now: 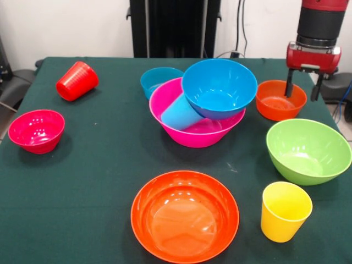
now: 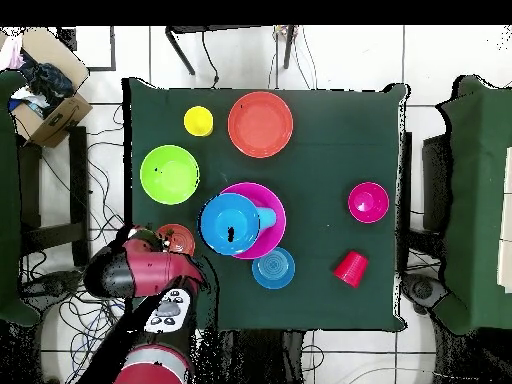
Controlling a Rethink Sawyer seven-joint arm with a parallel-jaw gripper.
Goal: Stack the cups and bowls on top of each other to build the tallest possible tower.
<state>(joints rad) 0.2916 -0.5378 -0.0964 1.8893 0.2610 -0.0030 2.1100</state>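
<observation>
Tower (image 1: pixel 198 129): pink bowl at surface (image 1: pixel 99 181) centre, light blue cup (image 1: pixel 180 113) lying inside, large blue bowl (image 1: pixel 219 88) tilted on top. Tool (image 1: pixel 301 88) open, empty, above small orange bowl (image 1: pixel 278 102).

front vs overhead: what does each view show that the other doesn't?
Front only: the light blue cup lies on its side in the large pink bowl, propping the large blue bowl at a tilt; the gripper has its fingers apart by the small orange bowl.
Overhead only: a cardboard box off the table.
Both: all bowls and cups, mostly unstacked.
</observation>
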